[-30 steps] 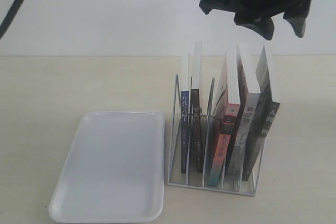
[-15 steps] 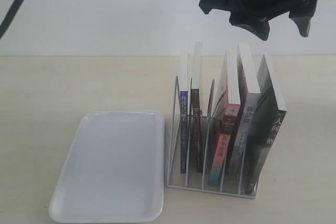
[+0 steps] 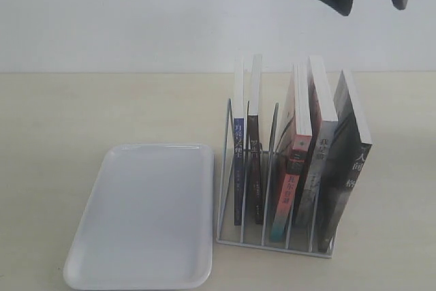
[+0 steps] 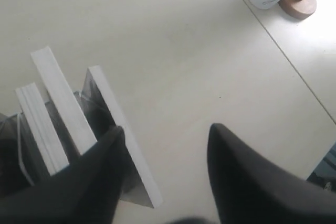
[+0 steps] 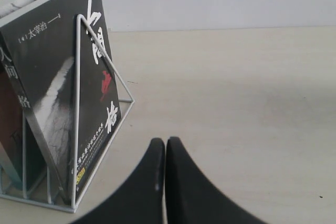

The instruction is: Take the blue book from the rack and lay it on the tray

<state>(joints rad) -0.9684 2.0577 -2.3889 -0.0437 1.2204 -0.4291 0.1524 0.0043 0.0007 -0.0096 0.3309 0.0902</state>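
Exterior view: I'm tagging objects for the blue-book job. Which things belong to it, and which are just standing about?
Belong to the job: blue book, rack, tray.
Just standing about: brown-spined book, red-spined book, grey-spined book, black-covered book.

The left arm's black two-finger gripper [image 3: 373, 5] hangs high in the exterior view, at about one o'clock, its upper body cut off by the frame edge. It points downward. Its tapered black fingers [image 4: 239, 182] stand well apart, one at nine o'clock of the other in the exterior view, with nothing between them. The right arm's black gripper [image 5: 165, 142] appears only in its own wrist view. Its two curved fingers are pressed together along their inner faces, gripping nothing.
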